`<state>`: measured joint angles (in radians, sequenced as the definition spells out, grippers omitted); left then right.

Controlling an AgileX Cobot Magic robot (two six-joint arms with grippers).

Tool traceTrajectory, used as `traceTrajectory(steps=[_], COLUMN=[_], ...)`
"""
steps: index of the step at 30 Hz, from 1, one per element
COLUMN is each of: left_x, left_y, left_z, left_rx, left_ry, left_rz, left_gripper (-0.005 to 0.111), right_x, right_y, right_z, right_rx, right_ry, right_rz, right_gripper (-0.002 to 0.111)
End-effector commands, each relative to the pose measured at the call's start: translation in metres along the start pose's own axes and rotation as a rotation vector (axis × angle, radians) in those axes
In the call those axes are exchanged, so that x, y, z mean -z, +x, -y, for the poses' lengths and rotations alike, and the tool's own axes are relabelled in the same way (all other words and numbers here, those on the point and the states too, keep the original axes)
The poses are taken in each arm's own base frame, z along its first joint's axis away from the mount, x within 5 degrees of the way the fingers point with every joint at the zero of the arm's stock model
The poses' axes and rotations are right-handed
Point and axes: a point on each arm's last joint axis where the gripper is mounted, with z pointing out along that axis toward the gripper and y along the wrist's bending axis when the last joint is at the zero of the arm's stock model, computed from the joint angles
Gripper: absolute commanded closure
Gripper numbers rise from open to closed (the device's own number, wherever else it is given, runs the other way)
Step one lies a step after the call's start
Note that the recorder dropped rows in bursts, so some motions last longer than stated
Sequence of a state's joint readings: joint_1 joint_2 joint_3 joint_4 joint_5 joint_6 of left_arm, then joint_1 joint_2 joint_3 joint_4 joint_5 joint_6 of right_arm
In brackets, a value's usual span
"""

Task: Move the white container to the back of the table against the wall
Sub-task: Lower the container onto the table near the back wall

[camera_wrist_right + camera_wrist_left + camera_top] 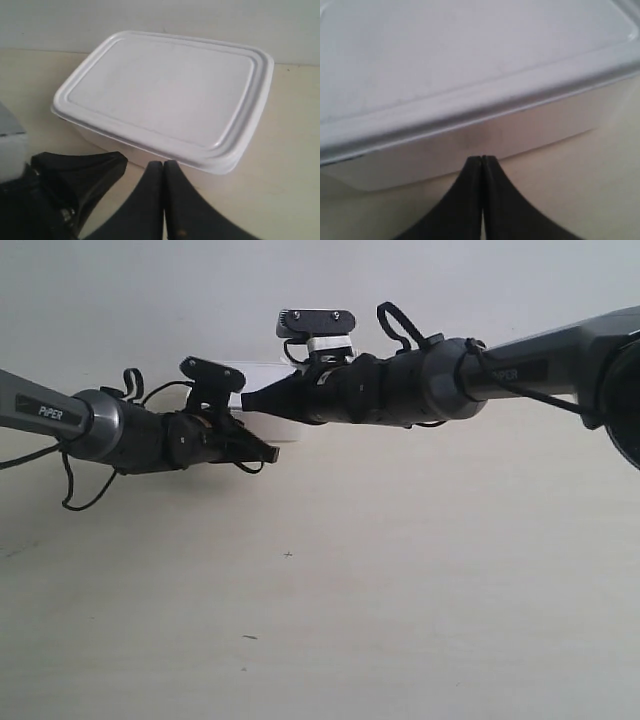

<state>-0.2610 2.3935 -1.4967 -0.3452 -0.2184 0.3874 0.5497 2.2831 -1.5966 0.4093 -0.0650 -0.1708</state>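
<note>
We see the white container (pixel 160 95) lying lid-up at the far side of the table (pixel 290 150), close to the wall (pixel 200 20). We cannot tell whether its rear edge touches the wall. The left gripper (pixel 481 159) has its fingers (pixel 462 200) pressed together with nothing between them, the tips at the box's side wall, below the lid rim. The right gripper (pixel 163 164) is likewise pinched closed and empty, just beside the box's near edge.

We judge 3 risks. A shove from 1 off-centre point would swing the box askew instead of square to the wall. The narrow tips could ride up under the rim and pop the lid, or dent the thin side once the wall stops the box. And the arm at the exterior view's left (pixel 110 425) and the arm at the exterior view's right (pixel 420 385) crowd together at the box, so they may knock each other.
</note>
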Motion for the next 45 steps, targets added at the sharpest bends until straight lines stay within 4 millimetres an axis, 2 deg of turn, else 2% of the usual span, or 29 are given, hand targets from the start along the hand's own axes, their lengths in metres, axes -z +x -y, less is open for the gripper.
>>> traceTrajectory(steps=[1, 6, 11, 19, 25, 34, 45], left_x=[-0.008, -0.009, -0.013, -0.032, -0.033, -0.034, -0.033], left_y=[0.000, -0.013, -0.029, -0.026, -0.035, -0.046, -0.042], left_z=[0.010, 0.023, 0.026, 0.029, 0.023, -0.008, -0.006], left_rx=[-0.007, -0.039, -0.036, -0.037, -0.061, -0.015, -0.054], left_ry=[0.015, 0.037, 0.041, 0.051, 0.042, 0.013, 0.050], left_rz=[0.012, 0.058, 0.101, 0.097, 0.115, 0.103, 0.023], left_gripper=[0.107, 0.107, 0.107, 0.107, 0.107, 0.107, 0.107], right_x=[0.014, 0.027, 0.035, 0.039, 0.043, 0.043, 0.044], right_y=[-0.015, -0.021, -0.022, -0.024, -0.028, -0.029, -0.026], right_z=[-0.003, -0.004, -0.004, -0.004, -0.005, -0.005, -0.005], right_rx=[0.052, 0.082, 0.096, 0.100, 0.117, 0.119, 0.117], right_ry=[-0.014, -0.015, -0.014, -0.010, -0.012, -0.012, -0.019], right_rz=[0.003, 0.016, 0.017, 0.033, 0.044, 0.048, 0.013], right_gripper=[0.108, 0.108, 0.108, 0.108, 0.108, 0.108, 0.108])
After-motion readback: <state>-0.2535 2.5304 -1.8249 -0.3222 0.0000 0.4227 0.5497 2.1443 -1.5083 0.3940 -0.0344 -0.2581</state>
